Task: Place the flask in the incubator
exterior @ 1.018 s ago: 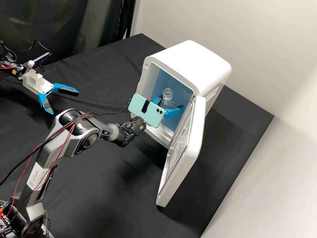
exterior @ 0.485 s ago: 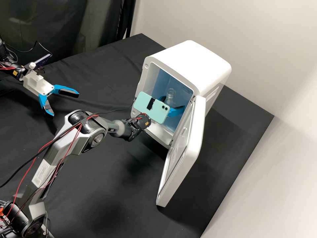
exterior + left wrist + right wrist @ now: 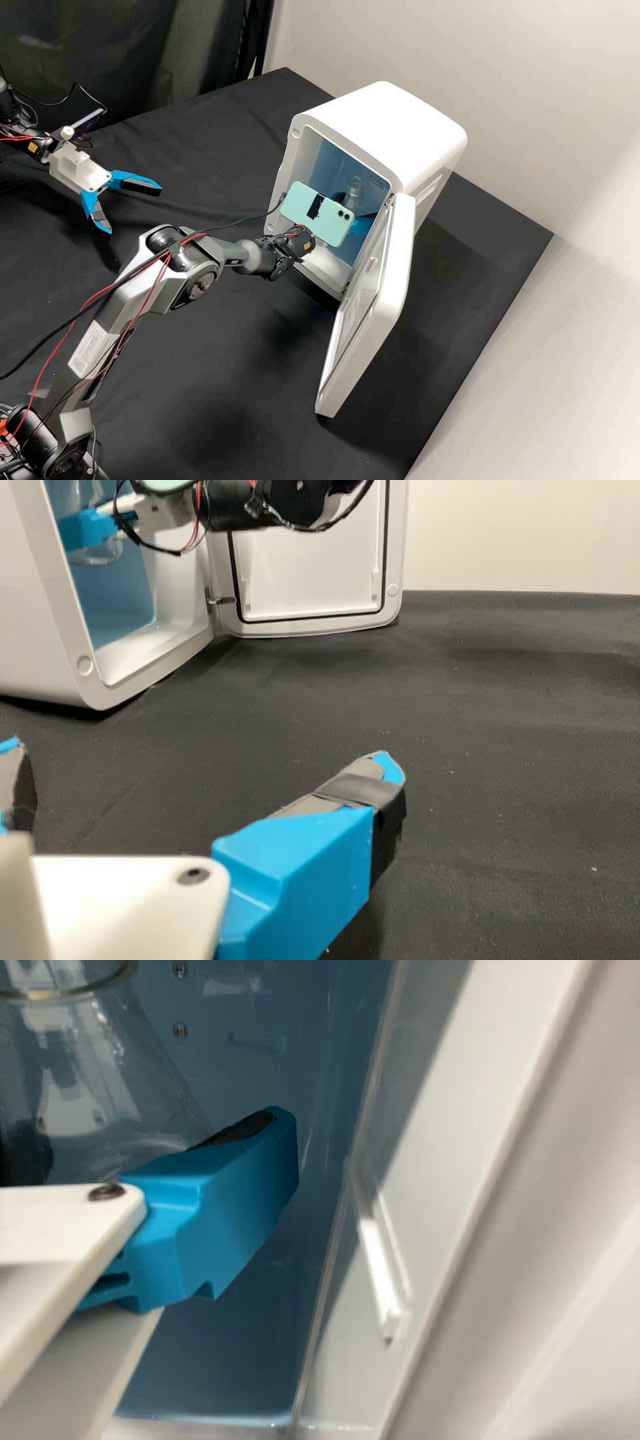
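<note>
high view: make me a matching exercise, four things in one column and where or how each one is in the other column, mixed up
Things
1. flask
2. door
3. left gripper
4. pale green phone

Place or state
a. fingers open, above the bench
b. mounted at the wrist of the right arm
c. inside the incubator
d. swung open

Pairs: 1-c, 2-d, 3-a, 4-b

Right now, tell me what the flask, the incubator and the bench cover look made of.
The flask: clear glass or clear plastic, glossy; see-through, with reflections. The incubator: likely moulded plastic, smooth white with soft sheen and rounded corners. The bench cover: seemingly black cloth, matte, lying in faint wrinkles.
</note>
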Tool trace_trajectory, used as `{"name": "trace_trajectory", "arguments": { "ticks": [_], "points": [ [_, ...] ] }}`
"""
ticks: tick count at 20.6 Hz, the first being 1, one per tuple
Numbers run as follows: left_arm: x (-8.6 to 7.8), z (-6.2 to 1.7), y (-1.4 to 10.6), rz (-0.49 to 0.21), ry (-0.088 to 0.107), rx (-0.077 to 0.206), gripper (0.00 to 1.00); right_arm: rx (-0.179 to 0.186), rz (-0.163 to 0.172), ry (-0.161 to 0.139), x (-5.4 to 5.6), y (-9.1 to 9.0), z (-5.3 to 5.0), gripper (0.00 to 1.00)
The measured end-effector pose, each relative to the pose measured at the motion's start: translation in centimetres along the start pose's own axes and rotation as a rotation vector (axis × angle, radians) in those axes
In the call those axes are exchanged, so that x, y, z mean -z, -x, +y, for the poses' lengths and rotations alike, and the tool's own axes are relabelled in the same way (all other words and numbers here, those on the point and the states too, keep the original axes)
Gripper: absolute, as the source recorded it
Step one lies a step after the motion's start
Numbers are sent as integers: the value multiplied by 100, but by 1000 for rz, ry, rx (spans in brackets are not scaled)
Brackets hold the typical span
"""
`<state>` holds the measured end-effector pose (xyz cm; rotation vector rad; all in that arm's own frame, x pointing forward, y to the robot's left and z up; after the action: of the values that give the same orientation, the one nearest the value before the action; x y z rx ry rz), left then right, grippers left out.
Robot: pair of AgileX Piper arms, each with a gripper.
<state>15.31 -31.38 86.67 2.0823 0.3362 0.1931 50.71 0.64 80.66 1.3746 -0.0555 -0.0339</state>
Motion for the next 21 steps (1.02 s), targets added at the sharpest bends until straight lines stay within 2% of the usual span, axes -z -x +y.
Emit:
{"name": "trace_trajectory", "arguments": {
  "ticks": [5,9,14,16,19,21],
  "points": [
    [21,-5,8,12,-2,0,100,38,-22,0,-39,-28,-64,0],
    [28,-3,10,16,0,-2,100,38,-22,-2,-39,-28,-64,0],
    [46,-10,16,24,6,-1,100,31,-31,-94,-86,-33,-27,0],
    [46,-10,16,24,6,-1,100,28,-35,-119,-107,-34,-13,0],
    [46,-10,16,24,6,-1,100,33,-39,-135,-119,-34,-12,0],
    [57,-8,22,30,7,-3,100,52,-38,-141,-108,-41,-18,0]
  ]
}}
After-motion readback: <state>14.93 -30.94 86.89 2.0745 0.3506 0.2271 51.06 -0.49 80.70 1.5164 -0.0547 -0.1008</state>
